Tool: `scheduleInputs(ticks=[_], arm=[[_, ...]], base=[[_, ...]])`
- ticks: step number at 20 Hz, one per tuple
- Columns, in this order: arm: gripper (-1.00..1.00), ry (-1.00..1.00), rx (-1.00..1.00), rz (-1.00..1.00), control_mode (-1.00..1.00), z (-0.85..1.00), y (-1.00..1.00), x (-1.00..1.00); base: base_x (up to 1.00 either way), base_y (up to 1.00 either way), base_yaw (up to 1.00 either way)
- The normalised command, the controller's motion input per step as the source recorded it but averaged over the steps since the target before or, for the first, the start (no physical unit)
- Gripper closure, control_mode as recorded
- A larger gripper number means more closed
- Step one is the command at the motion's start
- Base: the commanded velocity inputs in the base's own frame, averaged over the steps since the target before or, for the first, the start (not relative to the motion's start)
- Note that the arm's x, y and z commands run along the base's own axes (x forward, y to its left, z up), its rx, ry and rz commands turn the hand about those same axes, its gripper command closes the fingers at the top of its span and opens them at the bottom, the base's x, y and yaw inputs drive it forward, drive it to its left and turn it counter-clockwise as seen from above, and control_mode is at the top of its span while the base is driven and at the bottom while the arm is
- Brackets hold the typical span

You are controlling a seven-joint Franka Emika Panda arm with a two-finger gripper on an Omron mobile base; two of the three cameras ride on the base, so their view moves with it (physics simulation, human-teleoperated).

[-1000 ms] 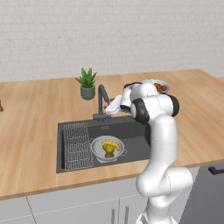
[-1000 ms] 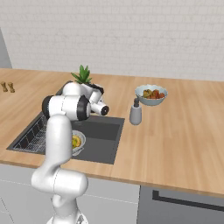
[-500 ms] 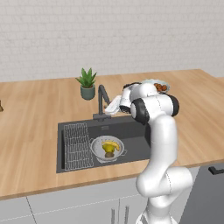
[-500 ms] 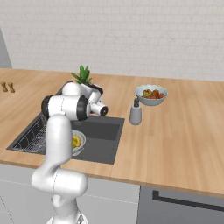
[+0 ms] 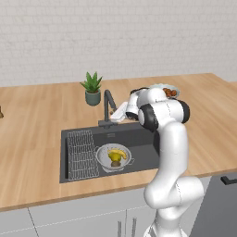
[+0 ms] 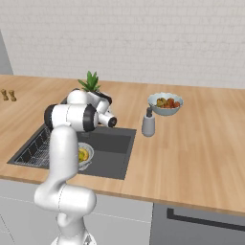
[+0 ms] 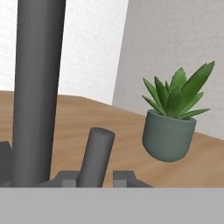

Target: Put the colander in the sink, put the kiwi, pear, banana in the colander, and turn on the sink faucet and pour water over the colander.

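We take the sink (image 5: 143, 141) as our landmark, a dark basin set into the wooden counter (image 5: 37, 125). Inside it, toward its left side, lies the wire rack (image 5: 82, 154), and just right of the rack sits the colander (image 5: 113, 157), down on the sink floor. We see the banana (image 5: 117, 153) curved across the colander's bowl, with the yellow-green pear (image 5: 114, 158) under it. A small dark shape at the colander's lower edge may be the kiwi, but it is too small for us to tell.

At the sink's back rim stands the sink faucet (image 5: 109, 107), upright with its bent spout, and there we find the gripper (image 5: 118, 112), reaching in from the right, right against the faucet. From the hand's own camera the faucet's thick dark column (image 7: 37, 92) rises close on the left, and a short dark lever (image 7: 97, 155) slants up just above the two fingertips (image 7: 122, 178). The jaws stand apart, not clamped on that lever.

Behind the sink, past the faucet, the potted plant (image 5: 92, 88) stands on the counter. To the sink's right we spot a grey soap dispenser (image 6: 148, 123) near the rim, and farther right a pale bowl of mixed fruit (image 6: 165, 103), well apart from the basin.
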Motion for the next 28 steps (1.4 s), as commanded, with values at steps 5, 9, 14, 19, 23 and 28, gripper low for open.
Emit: scheduleInputs(ticks=[5,9,14,19,23,28], arm=[[1.00,0.06,0.00,0.00,-1.00,-0.02,-0.65,0.15],[1.00,0.08,0.00,0.00,-1.00,-0.10,-0.69,0.16],[1.00,0.09,0.00,0.00,-1.00,-0.17,-0.72,0.13],[1.00,0.08,0.00,0.00,-1.00,-0.20,-0.74,0.10],[1.00,0.09,0.00,0.00,-1.00,-0.25,-0.77,0.08],[1.00,0.09,0.01,0.00,-1.00,-0.30,-0.78,0.05]], base=[[0.00,0.00,0.00],[0.00,0.00,0.00],[0.00,0.00,0.00],[0.00,0.00,0.00],[0.00,0.00,0.00],[0.00,0.00,0.00]])
